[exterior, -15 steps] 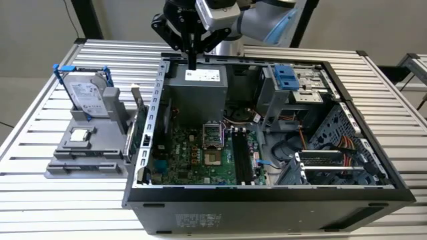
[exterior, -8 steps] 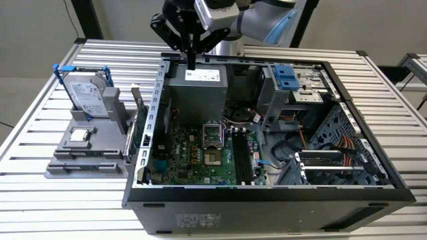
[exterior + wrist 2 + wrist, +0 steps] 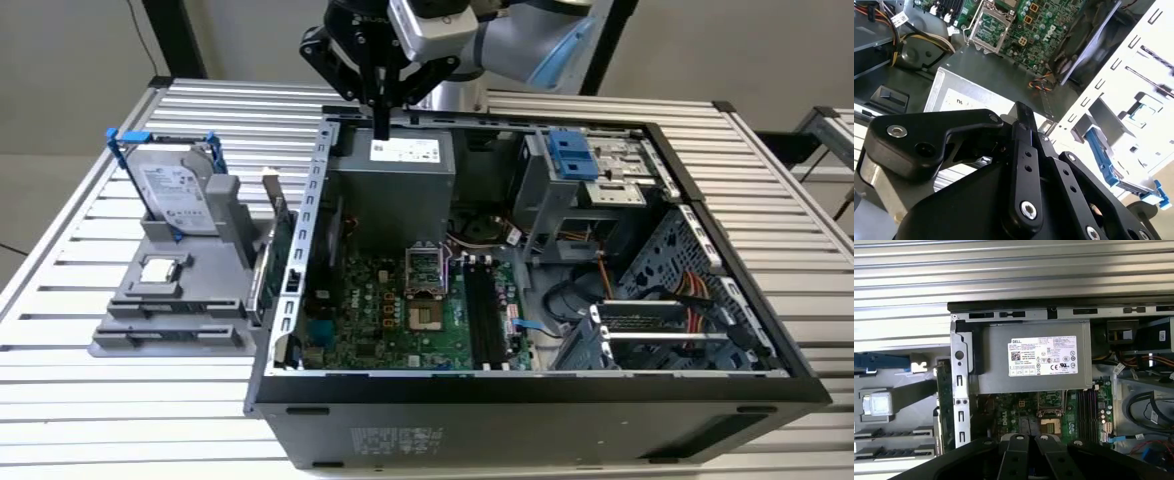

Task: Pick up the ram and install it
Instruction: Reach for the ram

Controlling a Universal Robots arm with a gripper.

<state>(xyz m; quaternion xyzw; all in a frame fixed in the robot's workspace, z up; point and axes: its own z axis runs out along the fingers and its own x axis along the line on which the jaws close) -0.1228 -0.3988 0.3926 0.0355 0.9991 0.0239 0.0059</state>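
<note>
The ram (image 3: 263,278) is a thin dark stick in each of the two long low holders at the front of the grey fixture (image 3: 174,320), beside the open computer case (image 3: 534,400). In the first wrist view the ram (image 3: 944,402) lies at the lower left. My gripper (image 3: 383,130) hangs above the case's back edge, over the grey power supply (image 3: 394,175), well away from the ram. Its black fingers (image 3: 1023,117) are shut together with nothing between them. The dark memory slots (image 3: 481,315) lie bare on the green motherboard (image 3: 387,320).
The fixture also holds a silver hard drive in a blue frame (image 3: 174,190) and a small square processor chip (image 3: 160,268). Inside the case are a drive cage with a blue latch (image 3: 574,155), cables (image 3: 694,300) and the processor socket (image 3: 424,275). All of it stands on a slatted metal table (image 3: 134,420).
</note>
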